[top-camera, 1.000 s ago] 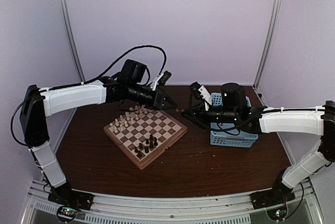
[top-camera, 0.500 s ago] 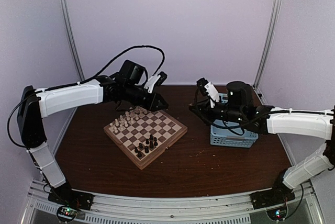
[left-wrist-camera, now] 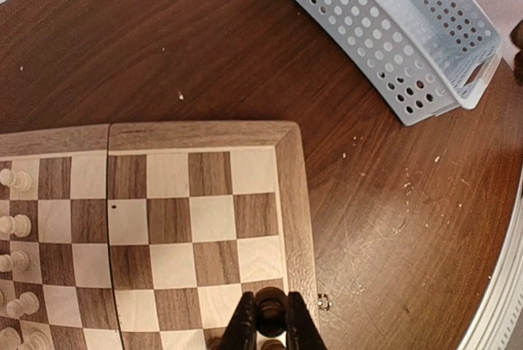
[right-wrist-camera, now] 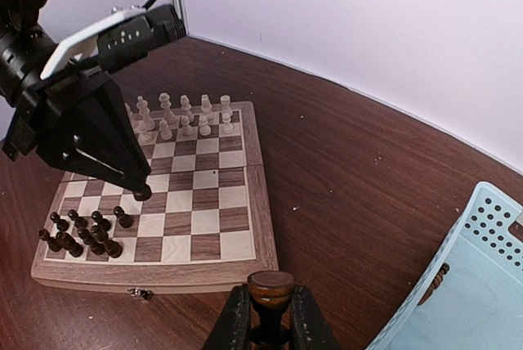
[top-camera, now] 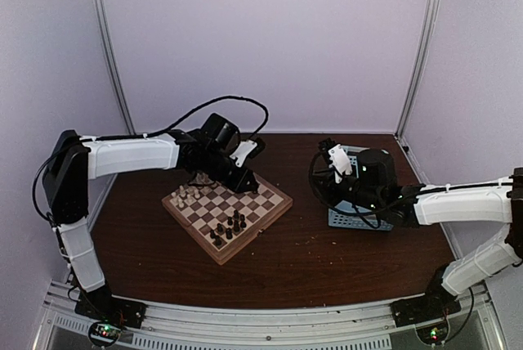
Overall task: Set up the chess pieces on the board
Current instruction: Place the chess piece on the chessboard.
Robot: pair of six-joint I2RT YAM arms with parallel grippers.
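Left jaws are pinching a dark chess piece (left-wrist-camera: 268, 302) at the board (left-wrist-camera: 291, 203) edge facing the basket (left-wrist-camera: 384, 31); right jaws are pinching a second dark piece (right-wrist-camera: 270, 286) above the table (right-wrist-camera: 327, 170).

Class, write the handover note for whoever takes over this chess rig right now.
Left hand shut on a dark piece, low over the board.
Right hand shut on a second dark piece, beside the board, near the basket.
Done: cream pieces stand along one edge; some dark pieces grouped at the opposite end.
To do: set down both held pieces; fill out the dark rows.
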